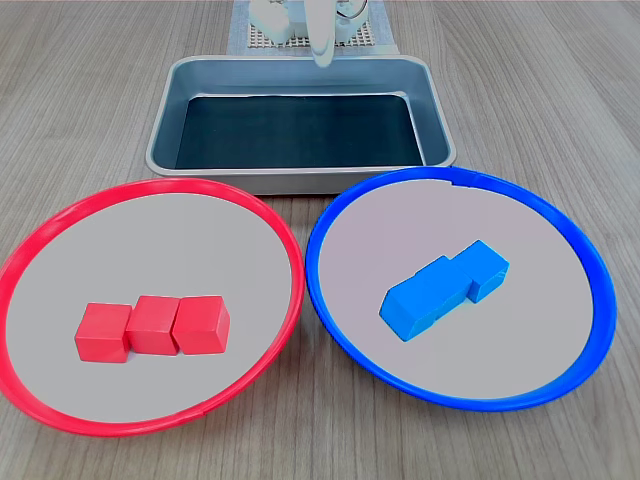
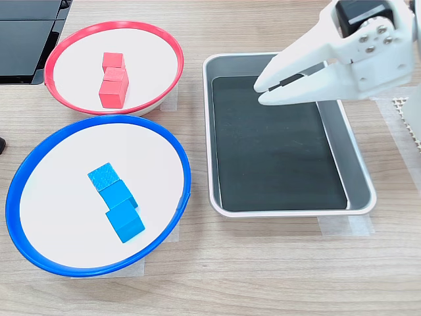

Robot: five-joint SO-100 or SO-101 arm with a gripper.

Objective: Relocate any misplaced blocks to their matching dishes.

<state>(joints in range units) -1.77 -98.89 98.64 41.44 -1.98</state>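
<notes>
I see my pincer (image 2: 263, 91) over the grey tray (image 2: 356, 172), jaws narrowly parted, apparently empty. Well clear of its tips, red cubes (image 2: 113, 80) sit in the red-rimmed plate (image 2: 172, 41), blue cubes (image 2: 116, 201) in the blue-rimmed plate (image 2: 172, 141).

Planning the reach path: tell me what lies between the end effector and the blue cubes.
In the second exterior view, the end effector hangs over the metal tray. Between it and the blue cubes lie the tray's near wall, bare wood and the blue-rimmed dish.
</notes>
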